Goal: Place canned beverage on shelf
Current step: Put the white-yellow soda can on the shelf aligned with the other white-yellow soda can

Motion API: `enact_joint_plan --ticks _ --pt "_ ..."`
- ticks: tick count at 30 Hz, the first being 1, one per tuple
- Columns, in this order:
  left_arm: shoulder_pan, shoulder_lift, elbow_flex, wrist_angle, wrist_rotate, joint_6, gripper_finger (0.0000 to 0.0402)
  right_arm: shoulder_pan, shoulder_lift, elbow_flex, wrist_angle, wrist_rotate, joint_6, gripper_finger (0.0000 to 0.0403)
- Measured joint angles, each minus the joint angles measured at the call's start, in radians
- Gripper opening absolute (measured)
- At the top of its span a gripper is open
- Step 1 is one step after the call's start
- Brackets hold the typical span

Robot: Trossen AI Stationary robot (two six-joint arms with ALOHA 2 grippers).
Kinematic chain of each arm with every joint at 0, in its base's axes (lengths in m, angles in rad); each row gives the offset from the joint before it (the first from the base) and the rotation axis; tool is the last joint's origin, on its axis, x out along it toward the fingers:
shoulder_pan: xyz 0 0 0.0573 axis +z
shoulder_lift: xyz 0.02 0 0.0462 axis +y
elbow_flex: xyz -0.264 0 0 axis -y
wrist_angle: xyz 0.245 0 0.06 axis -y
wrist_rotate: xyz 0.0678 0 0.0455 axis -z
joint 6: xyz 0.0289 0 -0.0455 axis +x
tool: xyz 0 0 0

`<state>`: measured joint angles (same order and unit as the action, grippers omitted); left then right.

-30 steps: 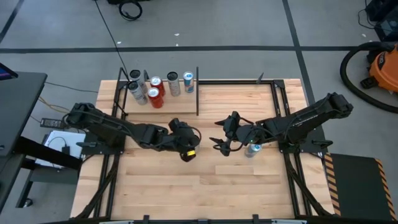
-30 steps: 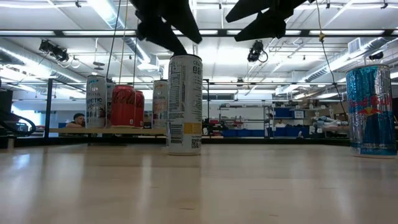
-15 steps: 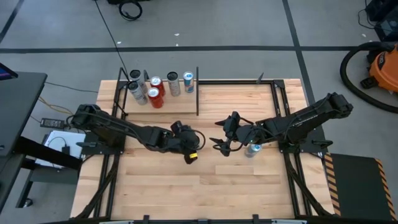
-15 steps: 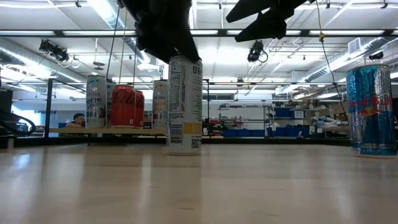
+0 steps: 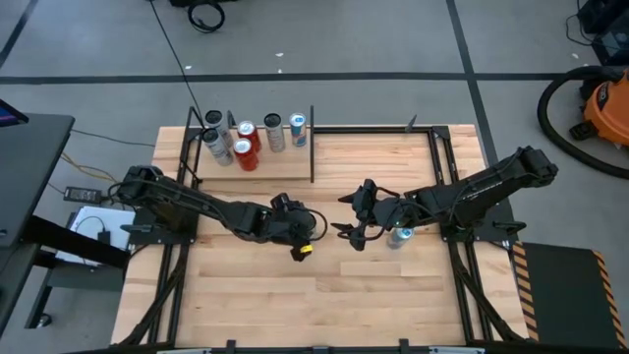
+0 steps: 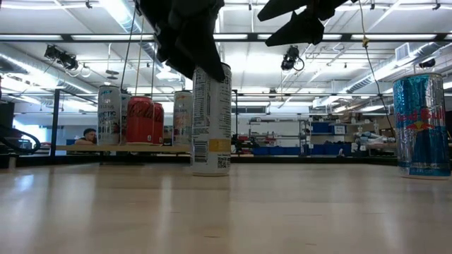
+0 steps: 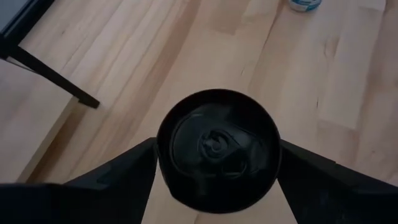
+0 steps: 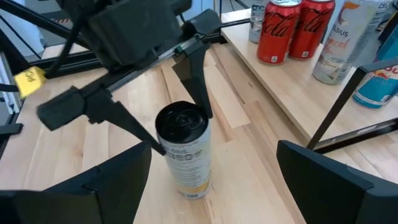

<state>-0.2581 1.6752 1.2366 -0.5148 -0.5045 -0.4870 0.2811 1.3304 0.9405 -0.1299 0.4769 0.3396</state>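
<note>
Left gripper (image 5: 303,239) sat over the white slim can (image 5: 304,248) mid-table, fingers apart on either side of its top, seemingly not yet clamped. High view: the shelf (image 5: 257,147) lay well beyond that gripper toward the far edge, pale board inside thin black uprights, already holding six cans (image 5: 246,144). Right gripper (image 5: 352,232) hung open just across from the left one, with a blue can (image 5: 399,236) standing close by it. Low view: left gripper (image 6: 185,44) came down over the can (image 6: 210,118), dark fingers overlapping its rim; can upright on the wood, label with small print and a yellow patch. Blue can (image 6: 421,124) stood off to the side, shelf cans (image 6: 143,119) far behind. Left wrist view: dark round lid of the can (image 7: 216,150) filled the gap between both fingers (image 7: 118,177), tab visible, bare butcher-block planks around it. Right wrist view: the left gripper's fingers (image 8: 194,81) straddled the can (image 8: 184,148) near its top, small gaps still showing. Judgement: thin aluminium, smooth and slick, stiff if full but dents under a hard squeeze; tall and narrow, so tippy. Better held on the cylindrical wall below the rim, moderate force, kept vertical.
</note>
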Motion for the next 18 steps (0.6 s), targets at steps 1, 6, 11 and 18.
enact_joint_plan --ticks 1,6,11,18 --pt "0.003 0.0 0.0 0.0 0.001 0.0 0.0308 0.0 0.0 0.0 0.0 0.0 0.0 0.0357" --pt "0.029 -0.002 0.001 -0.001 0.056 0.024 0.0273 0.0 0.0 0.0 0.0 0.0 -0.002 0.0357" --pt "0.061 -0.007 0.004 0.001 0.161 0.145 0.0248 0.0 0.0 0.0 0.0 0.0 -0.002 0.0357" --pt "0.088 -0.036 0.002 -0.013 0.348 0.406 0.026 0.0 0.0 0.0 -0.004 -0.001 -0.002 0.0357"
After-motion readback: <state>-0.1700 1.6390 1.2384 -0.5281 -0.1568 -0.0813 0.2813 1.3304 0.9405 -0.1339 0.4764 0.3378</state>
